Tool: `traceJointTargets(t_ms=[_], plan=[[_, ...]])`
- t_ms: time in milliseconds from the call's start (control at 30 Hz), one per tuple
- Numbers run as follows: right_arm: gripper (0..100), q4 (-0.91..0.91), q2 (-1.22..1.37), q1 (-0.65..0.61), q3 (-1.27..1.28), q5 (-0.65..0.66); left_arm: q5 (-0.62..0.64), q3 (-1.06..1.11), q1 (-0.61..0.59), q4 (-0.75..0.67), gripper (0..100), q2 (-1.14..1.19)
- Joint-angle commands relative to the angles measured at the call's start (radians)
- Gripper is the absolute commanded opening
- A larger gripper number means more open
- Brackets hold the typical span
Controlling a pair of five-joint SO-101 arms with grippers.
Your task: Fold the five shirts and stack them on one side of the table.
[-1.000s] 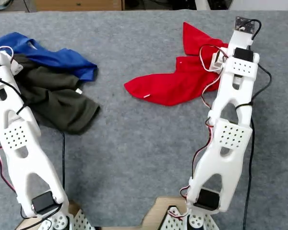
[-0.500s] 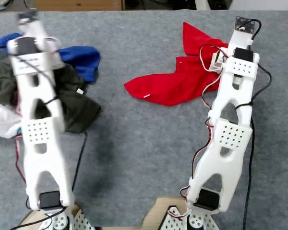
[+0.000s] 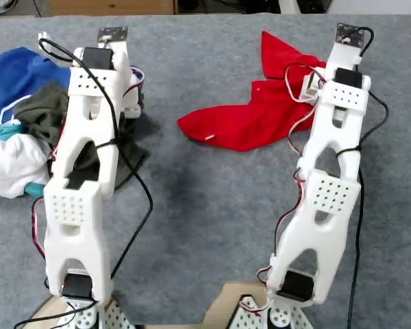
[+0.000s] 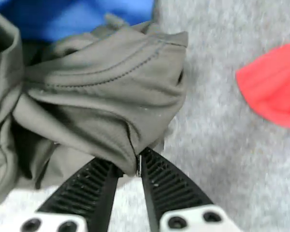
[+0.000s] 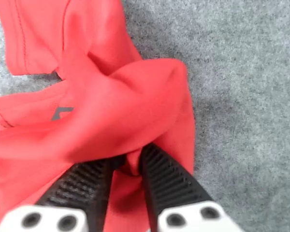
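While the left gripper (image 4: 137,162) pinches a fold of the olive shirt (image 4: 101,92) at the table's (image 3: 205,205) ten o'clock, beside the blue shirt (image 3: 14,75) and white shirt (image 3: 10,164), the right gripper (image 5: 128,164) nips the red shirt (image 5: 111,111) at one o'clock.

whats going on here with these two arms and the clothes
Each arm has hold of a shirt. The left gripper is shut on an edge of the olive shirt, in the crumpled pile with the blue shirt and white shirt. The right gripper is shut on the red shirt, lying apart. Nothing looks folded yet.
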Motion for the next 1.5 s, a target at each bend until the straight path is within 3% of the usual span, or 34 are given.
traceJointTargets(t_ms=[0,333,700,1233,1467], plan=[[0.9,-0.020,-0.005,-0.025,-0.045,-0.011,0.003,0.106,0.003,-0.087,2,-0.139],[0.9,-0.015,-0.005,-0.027,-0.045,-0.011,0.011,0.295,-0.130,-0.621,2,-0.042],[0.9,-0.014,-0.005,-0.027,-0.045,-0.011,0.011,0.132,-0.218,-0.779,2,0.237],[0.9,-0.017,0.015,-0.027,-0.056,-0.011,0.009,-0.358,-0.224,-0.767,2,0.545],[0.9,-0.018,0.015,-0.027,-0.056,-0.011,0.005,-0.601,-0.221,-0.445,2,0.536]])
